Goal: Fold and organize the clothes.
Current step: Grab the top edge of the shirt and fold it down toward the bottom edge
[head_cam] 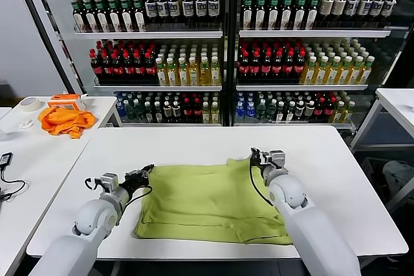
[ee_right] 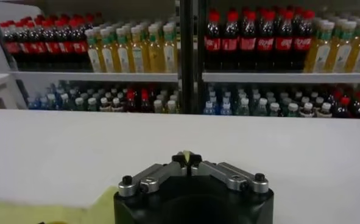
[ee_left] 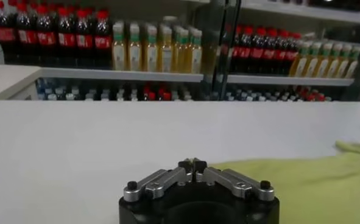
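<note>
Left gripper (head_cam: 146, 172) and right gripper (head_cam: 255, 157) pinching T-shirt (head_cam: 207, 201) far corners, bare table (head_cam: 194, 140) beyond

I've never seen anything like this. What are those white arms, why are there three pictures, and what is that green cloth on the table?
The white arms belong to a two-armed robot. The big picture comes from a camera on its head, looking down at a white table. The other two come from cameras on its wrists, each looking out over its own gripper toward the drink shelves.

The green cloth is a lime T-shirt with its near part lying on the table and its far edge held up off it. The left gripper is shut at the shirt's far left corner; whether it has cloth pinched cannot be seen. The right gripper is shut at the far right corner, and a sliver of green shows between its fingertips, so it seems to be pinching the shirt.

On a side table to the left lie an orange cloth and a roll of tape.
</note>
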Robot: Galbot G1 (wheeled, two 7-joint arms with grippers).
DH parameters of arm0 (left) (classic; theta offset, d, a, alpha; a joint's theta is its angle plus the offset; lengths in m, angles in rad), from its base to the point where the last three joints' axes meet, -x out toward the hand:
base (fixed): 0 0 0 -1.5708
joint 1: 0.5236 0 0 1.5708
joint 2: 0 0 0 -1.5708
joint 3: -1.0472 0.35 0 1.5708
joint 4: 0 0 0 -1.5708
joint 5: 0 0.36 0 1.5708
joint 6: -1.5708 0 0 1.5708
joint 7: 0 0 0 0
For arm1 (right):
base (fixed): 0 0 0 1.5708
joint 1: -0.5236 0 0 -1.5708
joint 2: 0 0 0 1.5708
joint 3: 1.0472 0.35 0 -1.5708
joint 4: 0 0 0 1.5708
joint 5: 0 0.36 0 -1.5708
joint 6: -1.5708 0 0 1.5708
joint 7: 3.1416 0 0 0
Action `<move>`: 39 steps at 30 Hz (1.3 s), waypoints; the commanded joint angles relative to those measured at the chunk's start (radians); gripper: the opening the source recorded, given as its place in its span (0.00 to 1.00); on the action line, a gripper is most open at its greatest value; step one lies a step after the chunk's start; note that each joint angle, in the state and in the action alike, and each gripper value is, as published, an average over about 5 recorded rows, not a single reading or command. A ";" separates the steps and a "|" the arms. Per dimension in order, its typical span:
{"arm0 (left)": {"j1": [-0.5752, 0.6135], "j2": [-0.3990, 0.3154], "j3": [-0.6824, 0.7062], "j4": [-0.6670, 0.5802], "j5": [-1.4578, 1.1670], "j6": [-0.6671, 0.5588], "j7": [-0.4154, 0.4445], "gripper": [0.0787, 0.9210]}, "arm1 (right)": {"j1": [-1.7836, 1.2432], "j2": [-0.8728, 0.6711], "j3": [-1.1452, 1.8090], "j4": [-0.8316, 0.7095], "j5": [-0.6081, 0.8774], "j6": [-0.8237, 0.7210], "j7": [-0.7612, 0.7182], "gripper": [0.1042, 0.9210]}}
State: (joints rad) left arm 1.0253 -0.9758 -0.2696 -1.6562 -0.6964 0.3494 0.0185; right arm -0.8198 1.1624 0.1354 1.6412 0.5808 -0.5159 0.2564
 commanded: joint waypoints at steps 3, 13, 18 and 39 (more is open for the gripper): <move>0.194 0.013 -0.068 -0.167 -0.006 -0.023 0.003 0.01 | -0.280 -0.067 0.052 0.277 -0.021 -0.017 0.034 0.01; 0.217 0.013 -0.093 -0.154 0.005 -0.030 0.009 0.01 | -0.318 -0.084 0.071 0.326 -0.048 -0.039 0.065 0.01; 0.231 0.013 -0.107 -0.154 0.005 -0.030 0.014 0.01 | -0.342 -0.094 0.077 0.341 -0.056 -0.034 0.057 0.01; 0.272 0.026 -0.115 -0.203 0.015 -0.010 0.002 0.01 | -0.413 -0.086 0.093 0.389 -0.109 -0.039 0.073 0.01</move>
State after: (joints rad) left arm 1.2772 -0.9505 -0.3834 -1.8410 -0.6844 0.3358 0.0243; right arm -1.1941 1.0768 0.2237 1.9883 0.4888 -0.5571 0.3243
